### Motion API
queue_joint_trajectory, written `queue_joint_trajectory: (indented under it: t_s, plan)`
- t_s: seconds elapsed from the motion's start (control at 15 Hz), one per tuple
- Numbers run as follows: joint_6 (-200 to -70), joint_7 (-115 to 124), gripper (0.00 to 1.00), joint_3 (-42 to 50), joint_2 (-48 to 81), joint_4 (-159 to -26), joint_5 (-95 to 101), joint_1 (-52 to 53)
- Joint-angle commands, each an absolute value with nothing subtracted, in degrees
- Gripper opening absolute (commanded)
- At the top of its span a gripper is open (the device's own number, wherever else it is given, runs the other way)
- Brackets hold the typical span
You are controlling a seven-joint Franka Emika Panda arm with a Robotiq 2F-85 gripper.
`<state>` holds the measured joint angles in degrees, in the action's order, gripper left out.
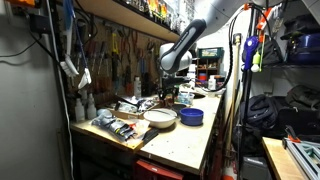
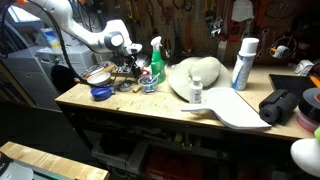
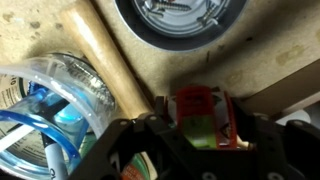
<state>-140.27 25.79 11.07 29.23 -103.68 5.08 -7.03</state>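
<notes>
The tool (image 3: 200, 128) fills the near edge of the wrist view. Its dark fingers are set narrowly on either side of a small red-topped, green-bodied container (image 3: 205, 108), but I cannot tell whether they actually press it. The container sits on the pale wooden desk (image 3: 265, 55) near a clear plastic cup holding blue-handled items (image 3: 50, 110), with one finger between it and the cup.

The first risk, as I judge it, is that a partial grip would let the container swivel or drop on a lift, since little of it seems caught between the fingers. The second risk comes from the finger that stands close to the cup. A sideways drift could tip this light cup and scatter what it holds.

Just beyond the cup, touching or nearly touching its rim, lies a long round wooden rod (image 3: 105, 60), which would likely roll if nudged. Farther past the cup, across the rod, sits a dark round dish of loose screws (image 3: 180, 15), and a forward swing could spill it. In an exterior view a green spray bottle (image 2: 155, 62) stands upright near the tool. How it lies relative to the cup I cannot tell, but it would crowd a wide retreat.
</notes>
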Motion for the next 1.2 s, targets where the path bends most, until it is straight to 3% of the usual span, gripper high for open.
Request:
queue_joint_trajectory:
  t_s: [0.0, 1.13]
  plan:
    - [-140.9, 21.8, 0.38, 10.5, 29.7, -103.4, 1.3, -8.1]
    - [-139.0, 13.0, 0.38, 10.2, 7.5, -121.1, 7.1, -4.6]
